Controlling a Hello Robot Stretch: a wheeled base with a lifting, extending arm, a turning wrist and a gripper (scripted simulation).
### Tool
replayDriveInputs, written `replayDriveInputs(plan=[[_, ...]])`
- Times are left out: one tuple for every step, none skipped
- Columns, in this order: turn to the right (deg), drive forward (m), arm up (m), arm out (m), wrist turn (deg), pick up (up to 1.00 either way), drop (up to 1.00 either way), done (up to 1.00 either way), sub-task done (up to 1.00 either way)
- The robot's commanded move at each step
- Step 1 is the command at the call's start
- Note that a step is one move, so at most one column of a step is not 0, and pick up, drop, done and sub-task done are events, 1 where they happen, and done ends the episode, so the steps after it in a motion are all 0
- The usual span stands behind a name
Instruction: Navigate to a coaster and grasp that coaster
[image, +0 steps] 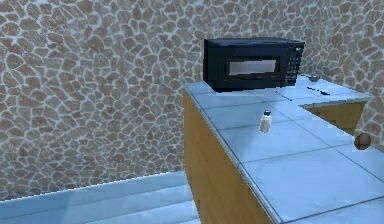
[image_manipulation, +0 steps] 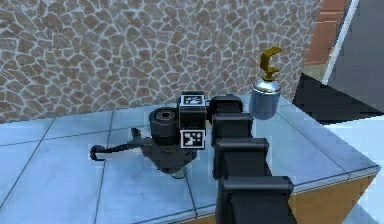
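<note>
I am standing beside a wall of brown and grey irregular stone (image: 90, 90), alongside a long counter with a pale blue tiled top and a wooden side (image: 300, 165). A black box-shaped microwave with a glass door (image: 252, 63) is sitting at the counter's far end. My dark square-section arm (image_manipulation: 240, 160) is reaching out across the tiles. Beyond it and to the arm side view's right, a silver metal canister with a curved gold top (image_manipulation: 265, 98) is standing near the counter's back edge.

My gripper (image_manipulation: 100, 152) is hanging over the counter left of the arm's two marker squares. Only bare tile is showing behind its thin fingers, so I am holding nothing. How the fingers are set I cannot tell.

Judging progress, the driving looks done, since I am at the counter with the arm out, and the grasp is not yet made. I am not making out the coaster with certainty. In the forward view, a small white shaker with a dark cap (image: 266, 122) is standing mid-counter. A brown rounded thing (image: 363, 141) is lying at that view's right edge. A pale grey rounded patch (image_manipulation: 178, 172) is showing under my gripper's body. Either of the last two could be it, and I cannot tell which.
</note>
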Motion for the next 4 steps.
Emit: replayDriveInputs(plan=[[0.0,0.00,0.00,0.00,42.0,0.00,0.00,0.00,0.00],[0.0,0.00,-0.16,0.00,0.0,0.00,0.00,0.00,0.00],[0.0,0.00,0.00,0.00,0.0,1.00,0.00,0.00,0.00],[0.0,0.00,0.10,0.00,0.0,0.00,0.00,0.00,0.00]])
